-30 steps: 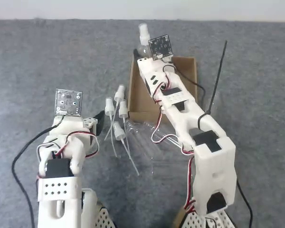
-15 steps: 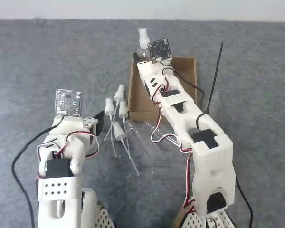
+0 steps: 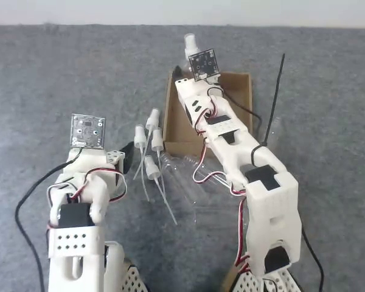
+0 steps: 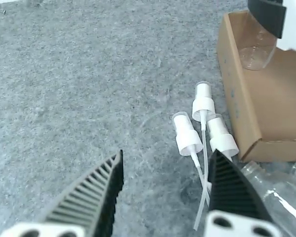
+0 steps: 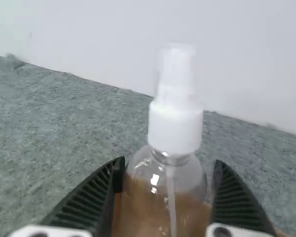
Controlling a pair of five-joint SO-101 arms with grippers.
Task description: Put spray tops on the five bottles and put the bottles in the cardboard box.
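Note:
My right gripper (image 5: 168,170) is opening around a clear bottle (image 5: 168,192) that carries a white spray top (image 5: 175,118). In the high view this bottle (image 3: 190,44) is upright in the far left corner of the cardboard box (image 3: 237,91). From the left wrist, its clear base (image 4: 256,52) stands inside the box (image 4: 246,98). My left gripper (image 4: 166,158) is open and holds nothing, just short of three loose spray tops (image 4: 203,101) lying on the carpet. Several loose spray tops (image 3: 151,137) lie left of the box. Capless clear bottles (image 3: 185,173) lie in front of it.
Grey carpet (image 3: 61,79) covers the table, with open room at the left and far side. A black cable tie (image 3: 278,97) sticks up at the right of the box. The right arm (image 3: 243,164) stretches over the lying bottles.
The right arm has shifted the bottle a little to the right at the box's far corner, so more of it sits behind the wrist camera. The left arm has kept still.

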